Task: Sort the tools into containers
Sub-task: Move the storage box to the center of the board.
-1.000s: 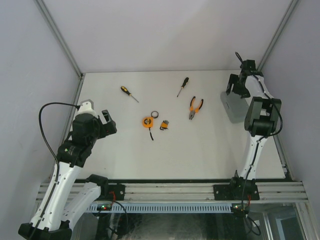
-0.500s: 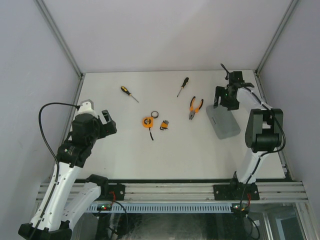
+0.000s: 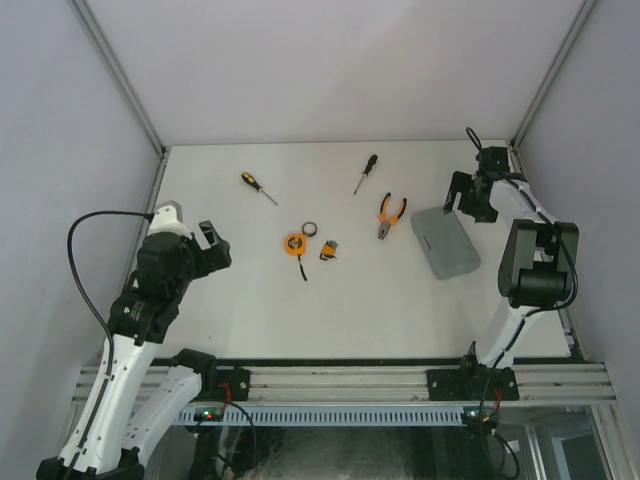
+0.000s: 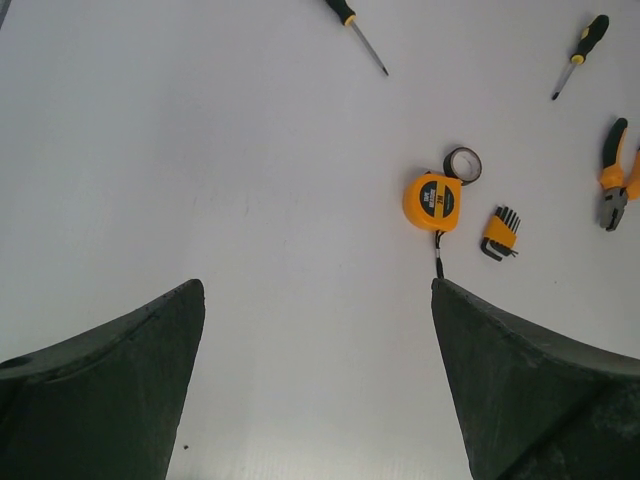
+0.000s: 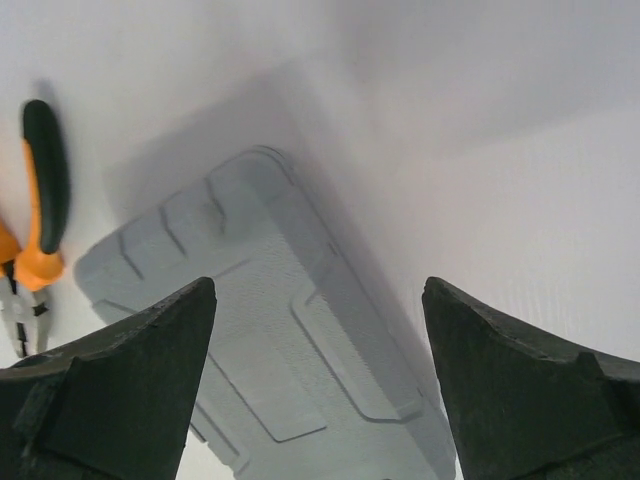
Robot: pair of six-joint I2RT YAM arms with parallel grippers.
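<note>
Top view: the grey tool case [image 3: 446, 241] lies flat at the tabletop's [image 3: 400, 300] three o'clock side. The right end effector [image 3: 468, 197] hangs over the case's twelve o'clock end.

Left wrist view: the left end effector [image 4: 316, 290] is spread wide and empty, with the tape measure [image 4: 432, 200] at one o'clock.

Right wrist view: the right fingers are apart above the case, gripping nothing, and the pliers [image 5: 40, 200] lie at nine o'clock.
</note>
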